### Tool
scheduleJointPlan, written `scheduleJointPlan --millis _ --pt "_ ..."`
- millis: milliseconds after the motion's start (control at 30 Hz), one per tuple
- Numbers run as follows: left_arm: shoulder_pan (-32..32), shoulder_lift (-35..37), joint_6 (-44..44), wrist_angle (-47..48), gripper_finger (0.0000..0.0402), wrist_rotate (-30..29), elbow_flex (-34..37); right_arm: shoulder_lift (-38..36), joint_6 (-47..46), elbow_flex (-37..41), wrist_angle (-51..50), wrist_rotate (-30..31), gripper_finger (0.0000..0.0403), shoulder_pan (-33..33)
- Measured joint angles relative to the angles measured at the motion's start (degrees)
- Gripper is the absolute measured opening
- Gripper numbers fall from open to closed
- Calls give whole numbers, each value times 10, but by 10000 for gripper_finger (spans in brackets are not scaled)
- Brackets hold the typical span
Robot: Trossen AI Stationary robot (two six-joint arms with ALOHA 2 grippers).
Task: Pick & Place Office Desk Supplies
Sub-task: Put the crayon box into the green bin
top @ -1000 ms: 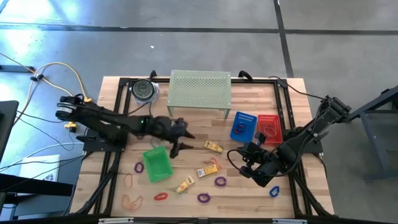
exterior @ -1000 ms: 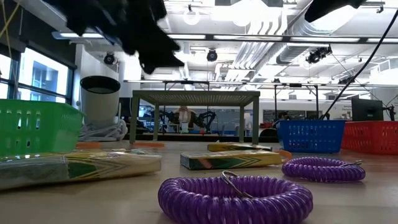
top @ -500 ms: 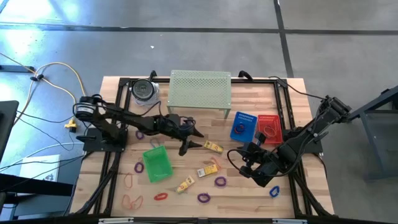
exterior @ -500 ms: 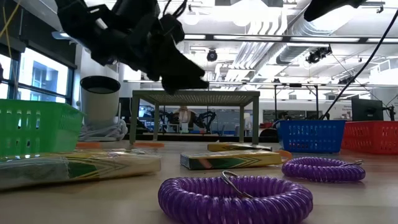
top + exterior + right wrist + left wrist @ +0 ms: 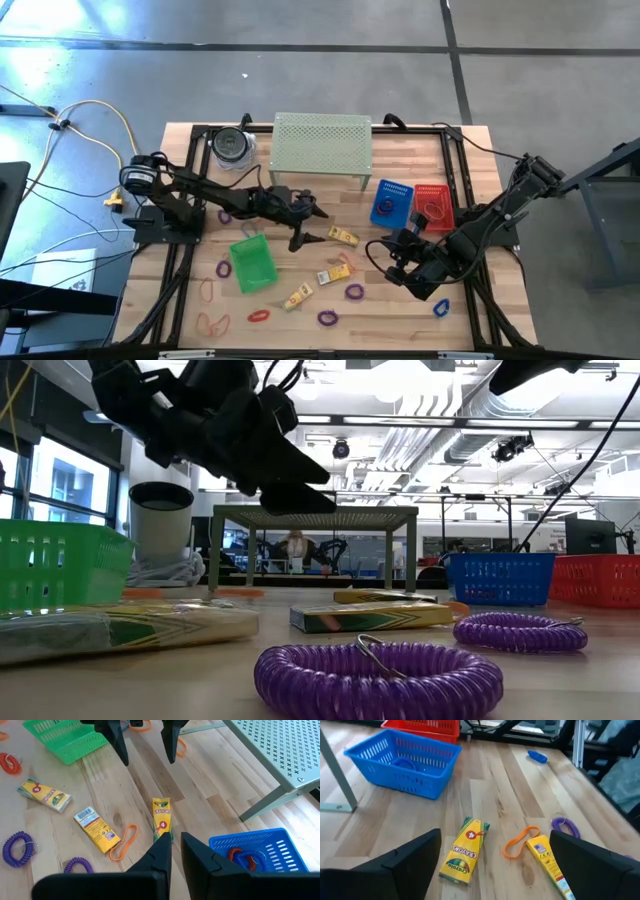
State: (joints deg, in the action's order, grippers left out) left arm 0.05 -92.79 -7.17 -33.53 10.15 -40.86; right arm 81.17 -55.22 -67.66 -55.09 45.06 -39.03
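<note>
Open left hand (image 5: 312, 226) hovers seemingly above crayon packet (image 5: 343, 236).

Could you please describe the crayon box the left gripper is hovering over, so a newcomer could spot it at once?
Start at the pale-green shelf; just in front of it the open left gripper hangs. The crayon box lies flat beside its fingertips, alone on bare wood, nearest the blue basket.

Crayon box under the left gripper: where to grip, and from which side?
Across the short sides at mid-length, coming straight down. The crayon box lies flat on the table, long and narrow, with bare wood on both flanks. The left gripper hangs open beside it; its fingers do not yet straddle the box.
</note>
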Motion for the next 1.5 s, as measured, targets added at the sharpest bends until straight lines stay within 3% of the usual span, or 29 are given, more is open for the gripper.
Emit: scheduleJointPlan --millis 100,367,867,1200,1500 --pt "-4 0 -12 1 366 -5 0 0 0 0 0 0 29 0" --pt "-44 -43 105 -39 365 -153 0 0 0 0 1 0 29 0" --pt "-37 -170 99 -200 365 -146 -4 0 0 0 3 -1 29 0" --pt "-29 -225 106 -207 365 -145 -27 0 4 0 4 0 29 0" --pt "-30 -230 89 -205 365 -144 -37 0 11 0 5 0 29 0"
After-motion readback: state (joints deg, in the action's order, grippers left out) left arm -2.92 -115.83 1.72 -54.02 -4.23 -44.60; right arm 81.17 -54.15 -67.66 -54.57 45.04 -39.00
